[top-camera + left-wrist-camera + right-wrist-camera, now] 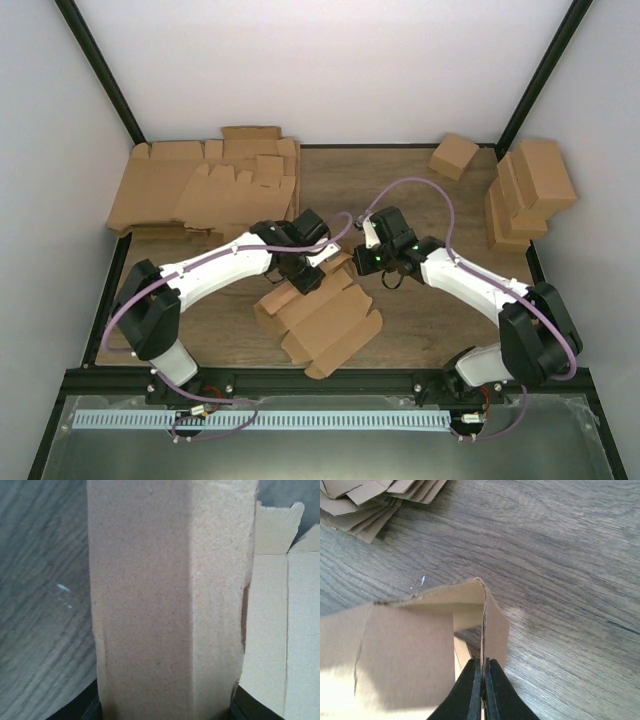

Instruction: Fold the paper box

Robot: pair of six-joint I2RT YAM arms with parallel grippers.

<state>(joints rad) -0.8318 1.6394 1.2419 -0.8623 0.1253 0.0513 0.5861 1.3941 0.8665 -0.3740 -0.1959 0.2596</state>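
Right tool: my right tool (482, 666) is pinched almost shut on a thin upright wall of the paper box (325, 320), with the cardboard edge sandwiched between the two dark fingers.
Left tool: my left tool (300, 272) is partly open around a creased cardboard panel of the same box. The panel stands in the gap and fills it from side to side. I cannot tell whether the fingers press on it or only flank it.
Paper box: it lies on the middle of the worktop (420, 200), between my two arms and just ahead of them. It is half formed. The near flaps are spread flat toward my bases, and the far end is raised into walls where both tools meet it.
Flat blanks: a loose pile of flat blanks (210, 190) sits at the far left of the worktop, well apart from the paper box.
Folded boxes: the closed folded boxes (530, 190) are stacked at the far right, so their insides are hidden.
Single box: a closed single box (453, 155) sits tilted just left of that stack, near the back wall.
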